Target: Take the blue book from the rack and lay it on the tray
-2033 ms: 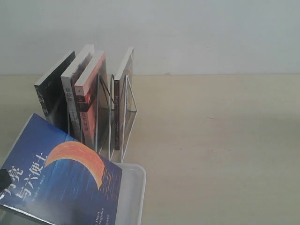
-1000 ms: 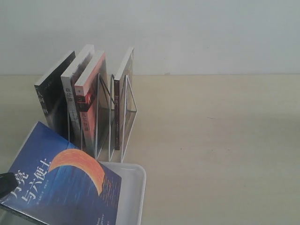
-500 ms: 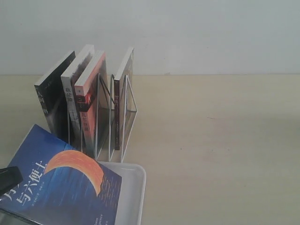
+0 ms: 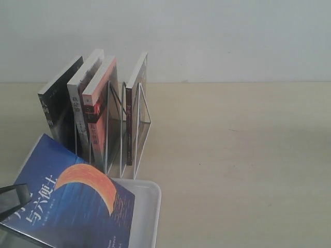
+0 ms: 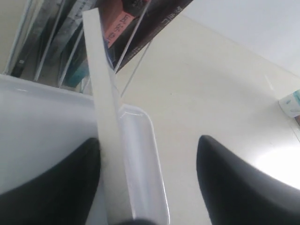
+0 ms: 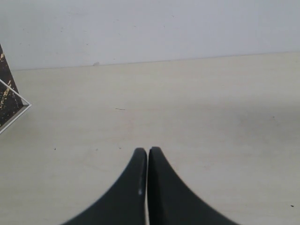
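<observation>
The blue book point(image 4: 77, 206), its cover showing an orange crescent, lies tilted over the white tray point(image 4: 152, 206) at the lower left, its far corner raised toward the rack point(image 4: 137, 134). In the left wrist view the book's pale page edge point(image 5: 105, 117) runs over the tray's rim point(image 5: 157, 187). My left gripper point(image 5: 147, 140) is open: one finger point(image 5: 56, 187) lies against the book, the other point(image 5: 243, 187) stands far off it. One black finger point(image 4: 13, 199) shows above the cover. My right gripper point(image 6: 148, 150) is shut on nothing, over bare table.
The white wire rack holds a black book point(image 4: 59, 103), a red-spined book point(image 4: 101, 113) and a dark book point(image 4: 135, 103). A white wall stands behind the table. A small pale object point(image 5: 291, 103) sits at the far right of the left wrist view.
The blue book has sunk a little toward the tray. The left gripper's black finger has risen off the cover and shows more at the left edge. The right arm is unmoved.
</observation>
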{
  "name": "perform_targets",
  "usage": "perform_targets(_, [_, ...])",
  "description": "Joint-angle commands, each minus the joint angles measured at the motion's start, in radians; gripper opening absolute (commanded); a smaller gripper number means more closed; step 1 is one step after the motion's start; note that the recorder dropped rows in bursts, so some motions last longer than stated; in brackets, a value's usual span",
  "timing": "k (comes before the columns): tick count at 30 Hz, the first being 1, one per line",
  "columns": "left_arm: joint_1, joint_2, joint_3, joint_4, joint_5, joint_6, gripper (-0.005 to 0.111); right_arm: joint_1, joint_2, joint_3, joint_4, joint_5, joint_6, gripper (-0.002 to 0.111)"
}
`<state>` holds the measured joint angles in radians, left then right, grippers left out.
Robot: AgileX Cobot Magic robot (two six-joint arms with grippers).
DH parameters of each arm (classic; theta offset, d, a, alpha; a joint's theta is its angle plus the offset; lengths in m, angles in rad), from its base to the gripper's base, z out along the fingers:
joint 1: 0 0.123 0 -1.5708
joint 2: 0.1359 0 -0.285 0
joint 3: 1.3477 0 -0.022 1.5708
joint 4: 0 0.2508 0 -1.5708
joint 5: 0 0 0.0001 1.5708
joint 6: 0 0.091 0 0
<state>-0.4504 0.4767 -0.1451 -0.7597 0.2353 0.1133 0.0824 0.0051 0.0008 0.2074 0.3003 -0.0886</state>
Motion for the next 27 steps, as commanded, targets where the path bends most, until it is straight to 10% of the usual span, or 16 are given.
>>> perform_targets(1, [-0.001, 0.002, -0.038, -0.006, 0.045, 0.027, 0.058, -0.003, -0.005, -0.001, -0.005, -0.007, -0.001, 0.0])
perform_targets(27, [-0.001, -0.003, -0.28, -0.002, 0.292, 0.243, 0.05, -0.003, -0.005, -0.001, -0.005, -0.012, -0.001, 0.0])
